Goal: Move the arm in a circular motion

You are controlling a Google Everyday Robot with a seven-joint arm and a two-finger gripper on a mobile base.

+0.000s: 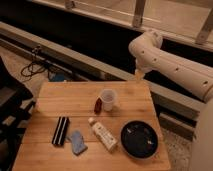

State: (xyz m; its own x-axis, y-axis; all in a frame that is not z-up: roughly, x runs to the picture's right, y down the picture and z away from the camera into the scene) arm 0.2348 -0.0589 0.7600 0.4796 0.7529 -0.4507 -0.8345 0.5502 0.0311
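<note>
The arm is thick and cream-white, with tubular segments and small dark screw holes. It reaches in from the right, bends at a rounded elbow at the upper right, and points down. Its narrow pale tip, the gripper, hangs just beyond the far right edge of the wooden table, above it and touching nothing. Nothing is held in it.
On the table stand a white cup with a small dark red bottle beside it, a white tube, a black plate, a black striped object and a blue cloth. Cables lie on the floor at left.
</note>
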